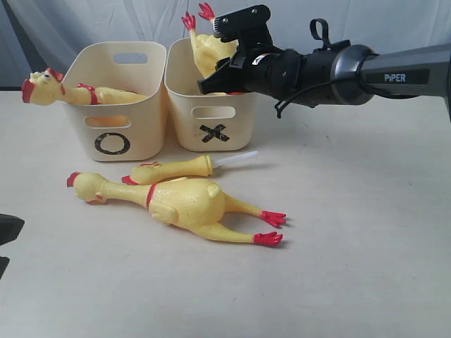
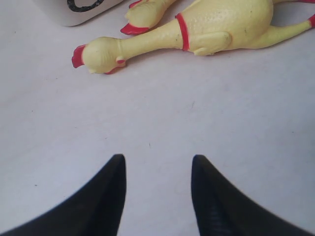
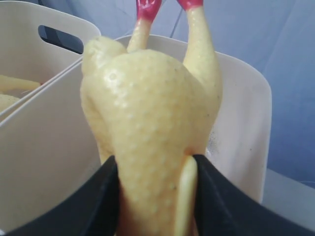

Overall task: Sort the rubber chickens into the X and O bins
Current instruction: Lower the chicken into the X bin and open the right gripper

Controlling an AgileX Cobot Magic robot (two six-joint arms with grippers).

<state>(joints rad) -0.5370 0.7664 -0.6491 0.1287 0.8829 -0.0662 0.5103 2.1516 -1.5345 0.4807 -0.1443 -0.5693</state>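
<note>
The cream O bin (image 1: 151,134) and X bin (image 1: 184,134) stand side by side at the back. One rubber chicken (image 1: 49,88) lies in the O bin, its head over the rim. My right gripper (image 1: 210,84) is shut on a yellow chicken body (image 3: 152,98) over the X bin (image 3: 241,123), red feet pointing up. On the table in front lie a whole chicken (image 1: 187,204) and a short neck piece (image 1: 173,170). My left gripper (image 2: 158,160) hangs open and empty over bare table, short of the whole chicken's head (image 2: 98,54).
A clear tube (image 1: 236,159) sticks out of the neck piece toward the right. The right arm (image 1: 352,70) reaches in from the right above the table. The O bin's corner (image 2: 74,14) shows in the left wrist view.
</note>
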